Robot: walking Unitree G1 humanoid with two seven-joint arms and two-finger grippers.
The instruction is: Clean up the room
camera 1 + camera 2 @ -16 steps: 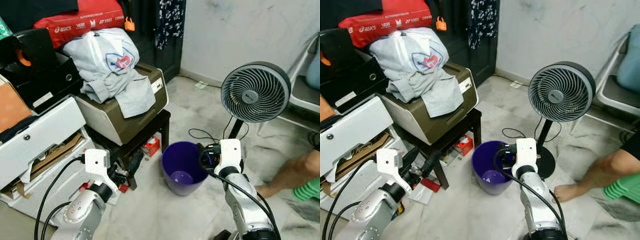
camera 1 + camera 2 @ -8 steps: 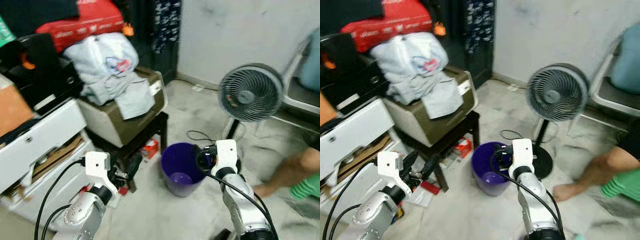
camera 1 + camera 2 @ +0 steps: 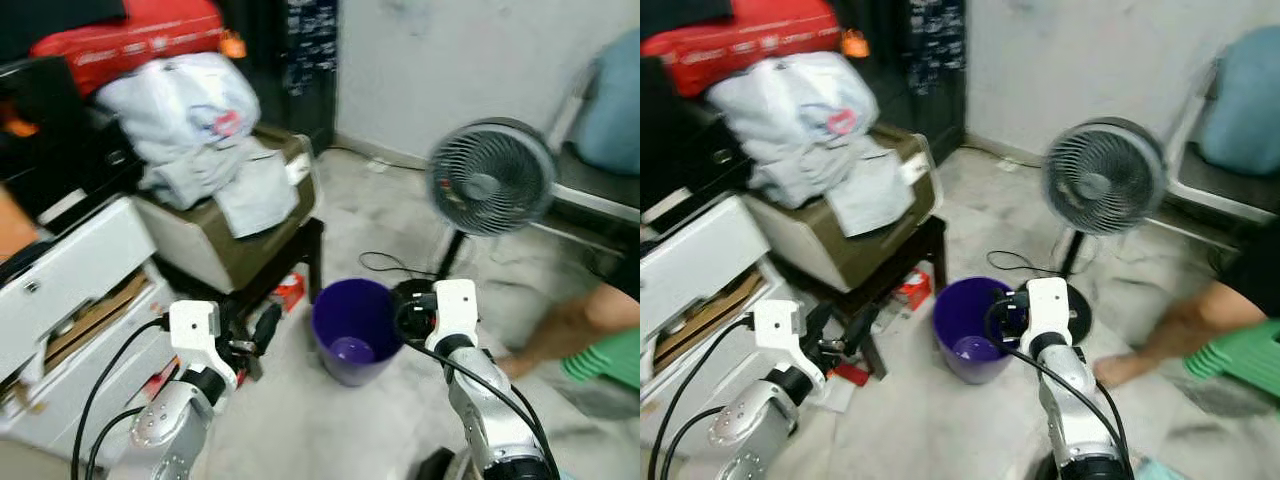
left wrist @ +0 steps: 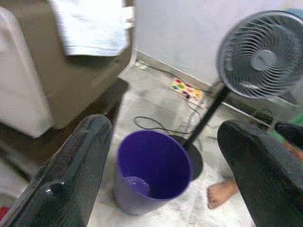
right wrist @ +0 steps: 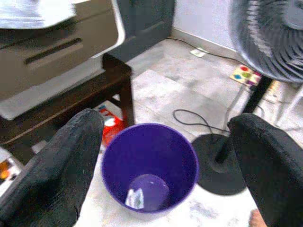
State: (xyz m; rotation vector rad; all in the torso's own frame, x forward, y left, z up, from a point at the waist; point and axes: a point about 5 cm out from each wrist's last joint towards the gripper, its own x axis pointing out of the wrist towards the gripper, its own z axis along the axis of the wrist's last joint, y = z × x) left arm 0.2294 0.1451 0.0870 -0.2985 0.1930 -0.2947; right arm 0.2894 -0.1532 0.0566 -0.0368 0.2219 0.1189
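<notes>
My right pincer (image 5: 165, 156): fingers wide apart, empty, above round purple plastic bin (image 3: 355, 332). Bin likely light, stiff; grip rim.

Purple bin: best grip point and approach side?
Pinch the rim of the purple bin on its near side, from above with the right gripper, one finger inside. It stands upright and open; fan base and stool crowd the far and left sides.

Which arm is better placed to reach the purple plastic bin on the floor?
Probably right: the right gripper hangs open at the purple plastic bin's rim, while the left gripper sits farther off.
</notes>
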